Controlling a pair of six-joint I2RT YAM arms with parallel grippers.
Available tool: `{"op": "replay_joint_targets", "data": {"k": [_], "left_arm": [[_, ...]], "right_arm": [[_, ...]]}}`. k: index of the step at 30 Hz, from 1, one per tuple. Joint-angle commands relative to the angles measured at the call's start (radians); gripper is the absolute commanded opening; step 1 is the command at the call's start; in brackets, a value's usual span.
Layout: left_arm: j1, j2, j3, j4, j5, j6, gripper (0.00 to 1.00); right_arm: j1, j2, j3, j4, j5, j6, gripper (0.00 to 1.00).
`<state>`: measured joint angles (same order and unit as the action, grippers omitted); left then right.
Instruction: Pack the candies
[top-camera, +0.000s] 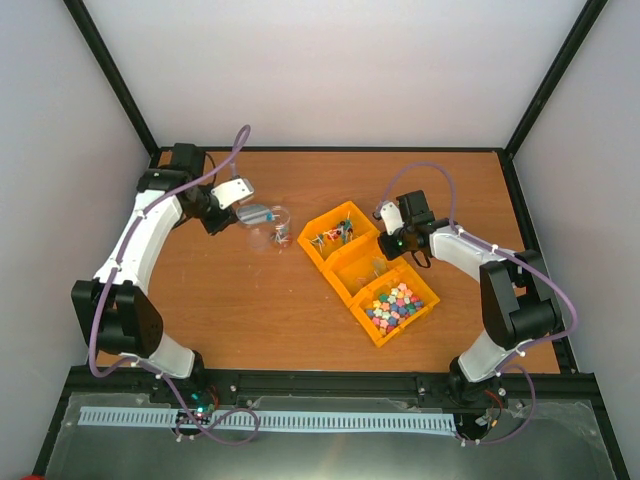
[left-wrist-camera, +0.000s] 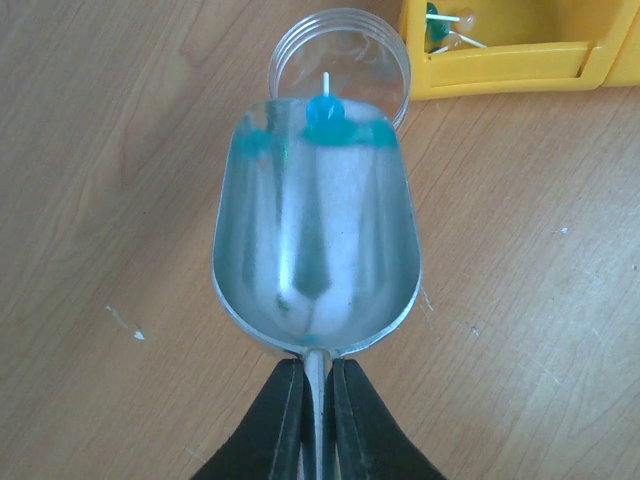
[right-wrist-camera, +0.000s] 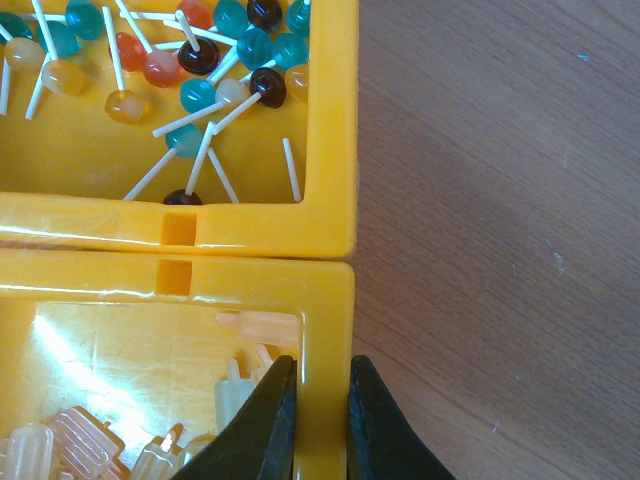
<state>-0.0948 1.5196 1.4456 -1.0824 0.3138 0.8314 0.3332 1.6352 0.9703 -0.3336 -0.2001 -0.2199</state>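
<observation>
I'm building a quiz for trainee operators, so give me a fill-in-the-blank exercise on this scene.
The left gripper is shut on the handle of a metal ____.
Near its front lip lies a teal ____.
The right gripper is shut on the wall of a ____ bin.
The pastel candies fill the bin ____ to the arm bases.
Missing words: scoop; lollipop; yellow; nearest.
</observation>
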Motion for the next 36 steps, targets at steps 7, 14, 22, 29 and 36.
{"op": "replay_joint_targets", "data": {"k": [7, 14, 22, 29, 36], "left_arm": [[-0.019, 0.018, 0.093, -0.057, -0.044, 0.062, 0.01], [-0.061, 0.020, 0.096, -0.058, -0.093, 0.074, 0.01], [-0.121, 0.024, 0.105, -0.033, -0.231, 0.085, 0.01], [-0.141, 0.017, 0.115, -0.031, -0.253, 0.101, 0.01], [-0.141, 0.036, 0.179, -0.059, -0.154, 0.029, 0.01]], "right_arm": [[-0.010, 0.027, 0.015, 0.013, 0.035, 0.008, 0.03], [-0.010, 0.028, 0.016, 0.014, 0.035, 0.007, 0.03], [-0.010, 0.027, 0.016, 0.012, 0.035, 0.008, 0.03], [-0.010, 0.031, 0.018, 0.010, 0.034, 0.010, 0.03], [-0.010, 0.031, 0.021, 0.010, 0.033, 0.010, 0.03]]}}
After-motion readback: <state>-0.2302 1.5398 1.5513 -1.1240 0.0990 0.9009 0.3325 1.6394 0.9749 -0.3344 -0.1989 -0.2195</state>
